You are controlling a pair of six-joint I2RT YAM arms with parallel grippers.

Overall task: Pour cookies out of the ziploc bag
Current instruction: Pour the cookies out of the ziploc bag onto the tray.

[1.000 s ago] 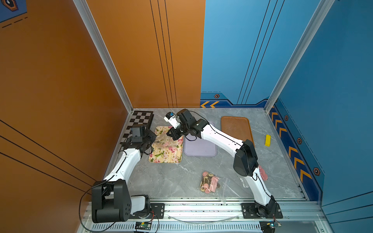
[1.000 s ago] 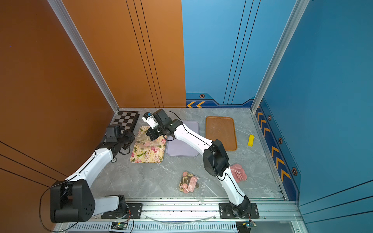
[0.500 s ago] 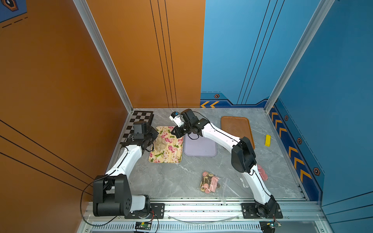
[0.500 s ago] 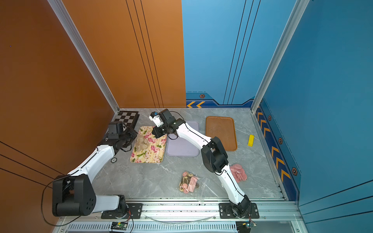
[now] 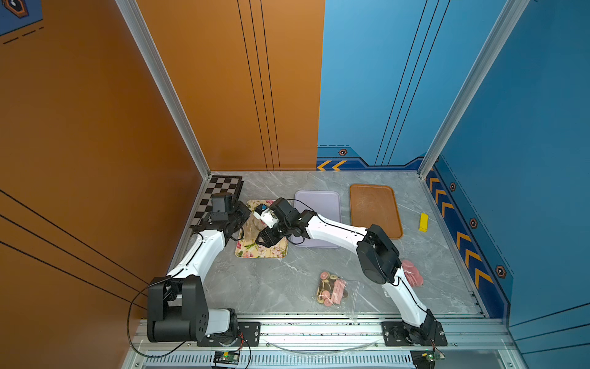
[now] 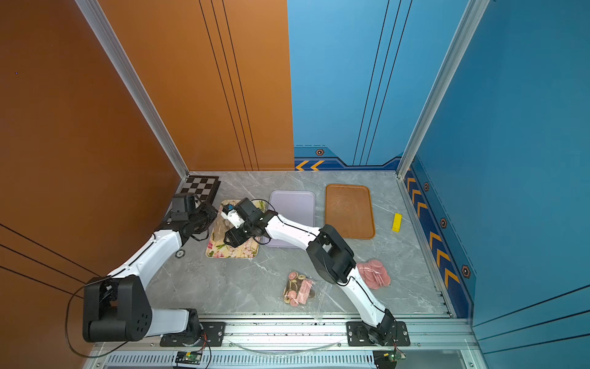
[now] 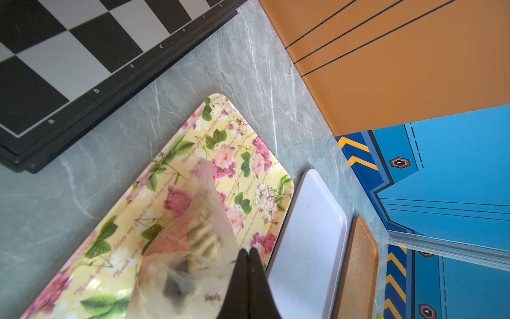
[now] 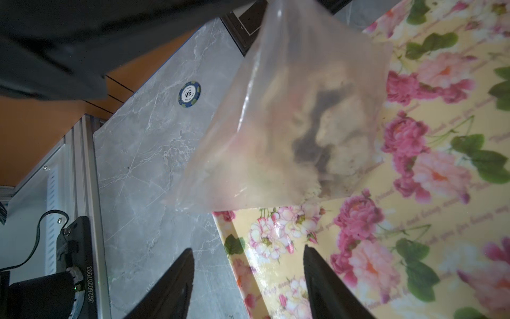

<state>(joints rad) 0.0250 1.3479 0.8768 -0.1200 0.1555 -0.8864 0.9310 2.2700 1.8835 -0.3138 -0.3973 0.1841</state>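
Cookies (image 8: 328,129) hazy inside cloudy bag (image 8: 278,55)

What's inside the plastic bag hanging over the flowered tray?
Pale and dark cookies show through the cloudy bag, which the shut left gripper pinches. The plastic blurs their shapes and number. Whether its mouth is open cannot be told.

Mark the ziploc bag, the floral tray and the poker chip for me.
ziploc bag (image 8: 289,110), right wrist view, middle of the clear film.
floral tray (image 7: 262,193), left wrist view, bare patterned surface near a corner.
poker chip (image 8: 189,93), right wrist view, centre of its face.
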